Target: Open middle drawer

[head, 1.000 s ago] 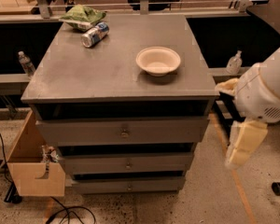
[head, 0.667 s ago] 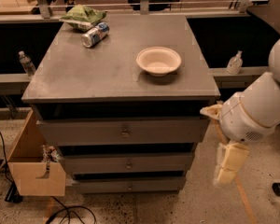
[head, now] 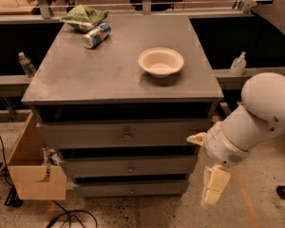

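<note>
**Gripper (head: 214, 191) hangs right of the cabinet (head: 109, 75), apart from the middle drawer (head: 95, 167)**

Far to the gripper's left, about level with it, a cardboard box (head: 35, 182) stands against the cabinet. The middle drawer lies just left of the gripper and slightly higher, its small knob (head: 130, 167) untouched. The gripper points down at the floor (head: 261, 208); it is open. A bowl (head: 160, 61) sits well above it.
</note>
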`<state>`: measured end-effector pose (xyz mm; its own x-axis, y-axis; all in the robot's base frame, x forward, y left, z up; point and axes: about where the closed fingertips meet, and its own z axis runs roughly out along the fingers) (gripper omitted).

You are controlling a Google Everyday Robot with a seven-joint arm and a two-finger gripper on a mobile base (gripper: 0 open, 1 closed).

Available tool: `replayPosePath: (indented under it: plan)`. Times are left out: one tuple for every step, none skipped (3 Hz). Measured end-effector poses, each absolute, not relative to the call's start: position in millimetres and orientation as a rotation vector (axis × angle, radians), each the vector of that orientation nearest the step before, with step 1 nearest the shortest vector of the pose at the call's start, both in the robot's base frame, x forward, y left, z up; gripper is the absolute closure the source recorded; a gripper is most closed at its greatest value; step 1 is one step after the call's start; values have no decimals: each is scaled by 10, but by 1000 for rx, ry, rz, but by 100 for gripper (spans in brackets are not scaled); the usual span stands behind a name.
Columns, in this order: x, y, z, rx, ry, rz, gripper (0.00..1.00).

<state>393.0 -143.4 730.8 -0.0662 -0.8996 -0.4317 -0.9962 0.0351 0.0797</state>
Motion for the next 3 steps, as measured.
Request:
replayPosePath:
  plan:
    - [3888,-1344,6935,-1944,2030,555,0]
    - [3864,-1147,6237,-1935,1975,611,0]
    - [3940,-934,5712,-1863,1891,705,0]
